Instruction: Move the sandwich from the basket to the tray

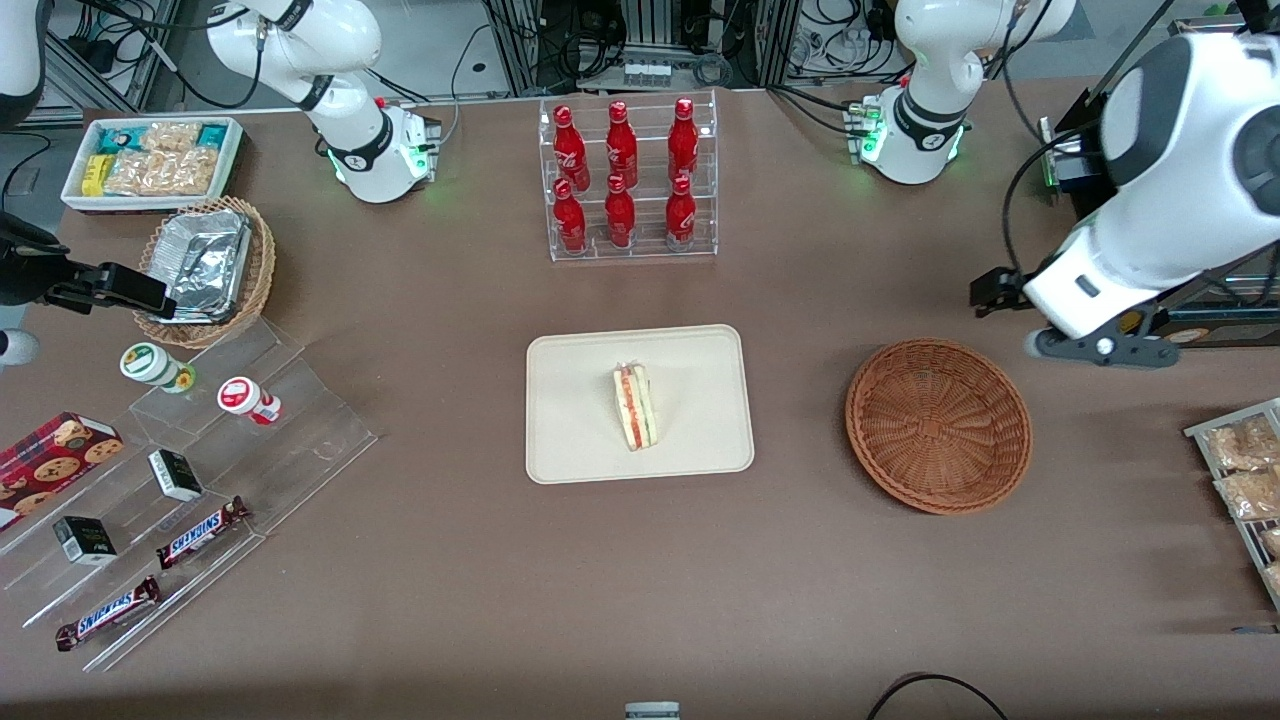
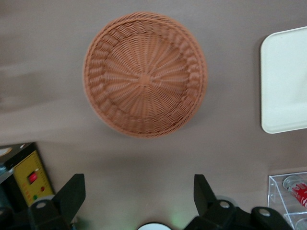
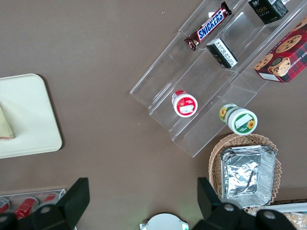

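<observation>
Sandwich point(image 1: 634, 407) lies near the middle of the cream tray point(image 1: 570, 440) in the front view, its red and green filling edge turned up and toward the parked arm's end of the worktop point(image 1: 640, 580). The reddish-brown basket point(image 1: 938, 425) sits apart from the tray toward the working arm's end, with nothing in it. The working arm's gripper point(image 1: 990, 291) hangs above the worktop, farther from the front camera than the basket; only a dark tip of it shows past the white wrist housing, so this view does not tell how its fingers stand. A clear rack of red bottles point(image 1: 627, 180) stands farther from the camera than the tray.

From the left wrist, the basket point(image 2: 145, 74) is seen whole and bare inside. The gripper point(image 2: 139, 196) has its two dark fingers spread well apart, nothing between them. Only one rounded end of the tray point(image 2: 285, 81) shows, cut off at the frame edge, and the sandwich is out of view. A corner of the bottle rack point(image 2: 292, 194) also shows.

From the right wrist, one end of the tray point(image 3: 26, 117) shows, with only a sliver of the sandwich point(image 3: 5, 127) at the frame edge.
</observation>
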`<state>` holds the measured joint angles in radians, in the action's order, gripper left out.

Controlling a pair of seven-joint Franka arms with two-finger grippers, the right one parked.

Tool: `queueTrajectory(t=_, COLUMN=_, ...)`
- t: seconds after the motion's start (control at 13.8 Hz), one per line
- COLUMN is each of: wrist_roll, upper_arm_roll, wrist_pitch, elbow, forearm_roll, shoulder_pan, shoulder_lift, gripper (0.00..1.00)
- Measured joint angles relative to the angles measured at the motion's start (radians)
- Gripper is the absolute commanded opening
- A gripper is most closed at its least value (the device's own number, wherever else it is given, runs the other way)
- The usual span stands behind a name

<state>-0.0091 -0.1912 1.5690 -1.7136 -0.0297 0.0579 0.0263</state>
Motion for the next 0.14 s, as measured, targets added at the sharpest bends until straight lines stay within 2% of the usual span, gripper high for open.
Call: queueTrajectory(t=0.14, wrist_roll=0.013, upper_arm_roll=0.066, wrist_pitch=-0.042, elbow=0.03, forearm_roll=0.002, shoulder_pan=-0.034, shoulder_lift=-0.016, gripper=1.0)
